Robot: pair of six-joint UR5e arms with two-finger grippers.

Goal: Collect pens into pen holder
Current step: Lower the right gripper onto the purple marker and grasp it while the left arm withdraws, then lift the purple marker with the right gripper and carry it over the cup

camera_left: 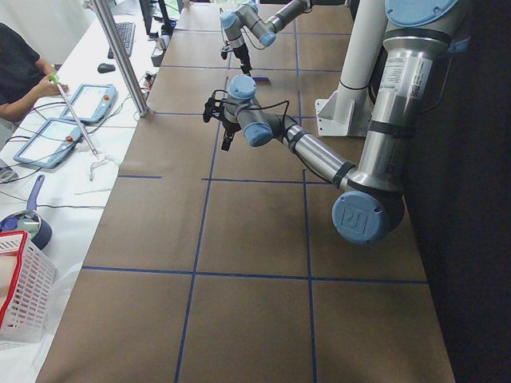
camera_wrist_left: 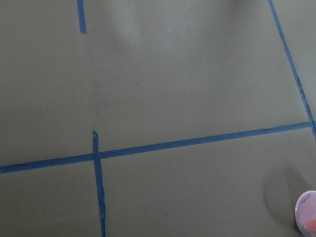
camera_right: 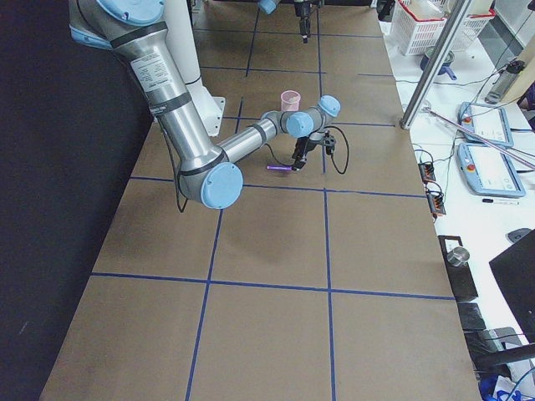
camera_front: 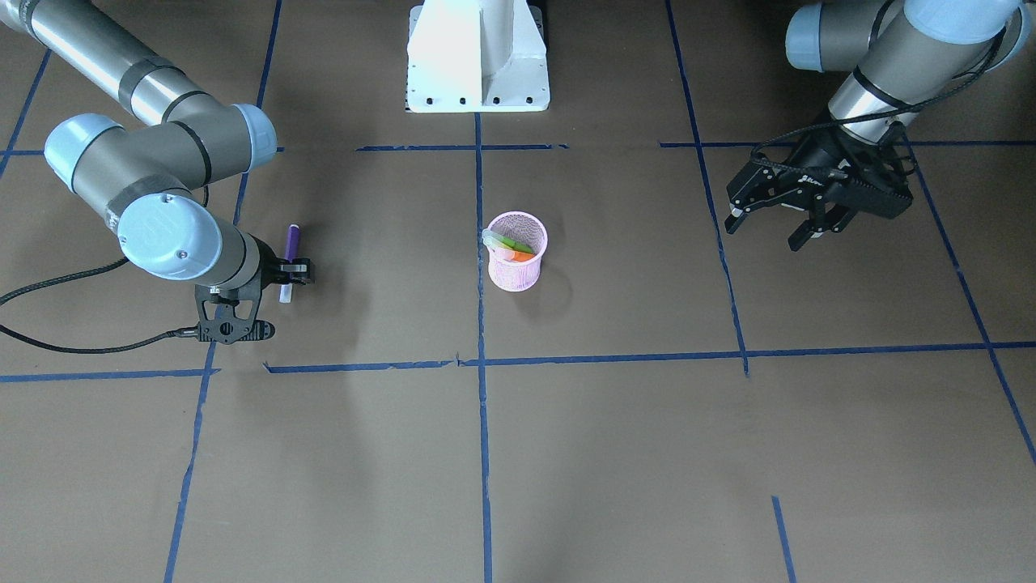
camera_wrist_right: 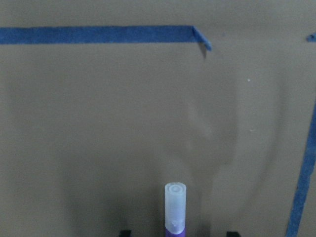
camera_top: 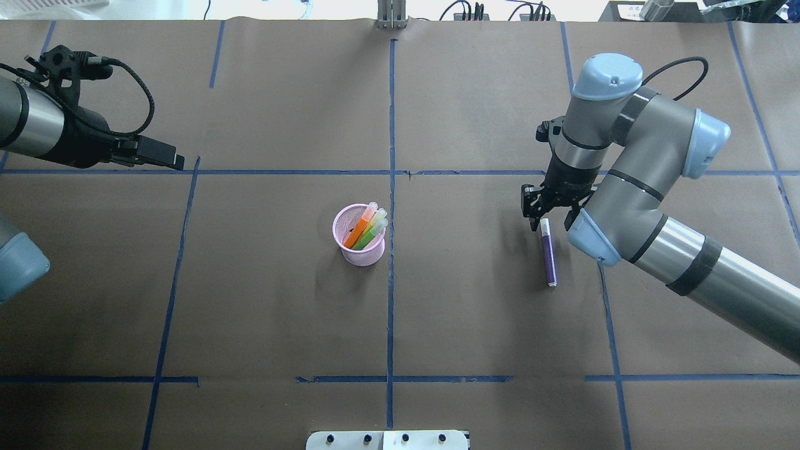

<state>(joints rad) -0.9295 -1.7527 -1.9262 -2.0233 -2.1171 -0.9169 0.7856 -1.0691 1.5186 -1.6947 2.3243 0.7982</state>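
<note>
**Right tool straddles the purple pen; two pens already in the holder**

Front-facing view: the right tool (camera_front: 291,274) sits low over the purple pen (camera_front: 292,241), which lies flat on the counter (camera_front: 647,453). The pen holder (camera_front: 516,274) stands upright well off to that tool's side, with the orange pen (camera_front: 522,256) and green pen (camera_front: 512,242) leaning inside. Brown counter and one blue tape line (camera_front: 481,202) lie between them. The left tool (camera_front: 765,231) hangs beyond the holder, jaws spread wide and holding nothing. The white robot base (camera_front: 477,57) stands behind the holder.

Overhead view: the purple barrel (camera_top: 548,253) runs from the right tool (camera_top: 545,219) back toward the robot, and the holder (camera_top: 369,255) stands between the two tools.

Exterior right view: the purple pen (camera_right: 278,168) lies under the near arm's tool, with the holder (camera_right: 290,100) beyond it.

Left wrist view: the holder's pink rim (camera_wrist_left: 307,217) shows at the lower right corner.

Right wrist view: the pen's pale cap (camera_wrist_right: 175,205) is centred between two dark fingertips (camera_wrist_right: 229,233) with a gap on each side, so the jaws are wide and not gripping.
</note>
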